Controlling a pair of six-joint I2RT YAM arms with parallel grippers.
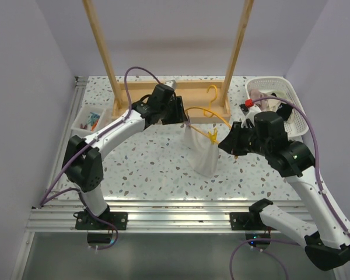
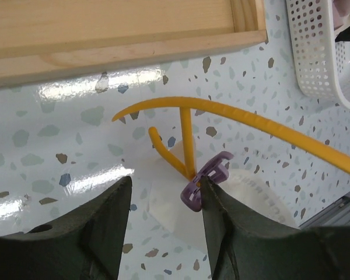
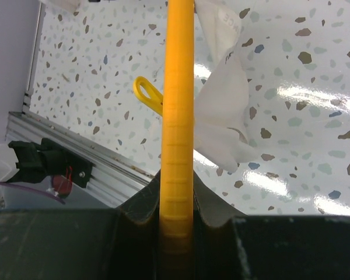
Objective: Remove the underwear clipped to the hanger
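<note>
From above, the thin yellow-orange hanger (image 1: 216,115) is held out over the speckled tabletop, its ends between the two arms. The left gripper (image 1: 184,114) sits at the hanger's left end. The right gripper (image 1: 224,142) is at its right end. The small white limp fabric underwear (image 1: 205,156) hangs under the hanger, with a small yellow clip (image 1: 212,137) at its upper edge. The pale wooden rack (image 1: 192,93) stands just behind the hanger, and a white slotted plastic basket (image 1: 269,80) lies off the hanger's right end.

In the left wrist view, the left gripper (image 2: 164,188) has its dark fingers (image 2: 105,233) partly open, gripping nothing. A small purple plastic clip (image 2: 207,178) on the hanger (image 2: 251,116) touches the inner edge of one finger. The underwear (image 2: 163,210) lies below the hanger. The rack (image 2: 105,29) is above the hanger, and the basket (image 2: 315,58) is to its right.

In the right wrist view, the right gripper (image 3: 178,204) has its fingers (image 3: 141,209) pinched onto the hanger (image 3: 179,87). The underwear (image 3: 221,111) droops beside the hanger on one side, and the yellow clip (image 3: 147,91) juts out on the other.
</note>
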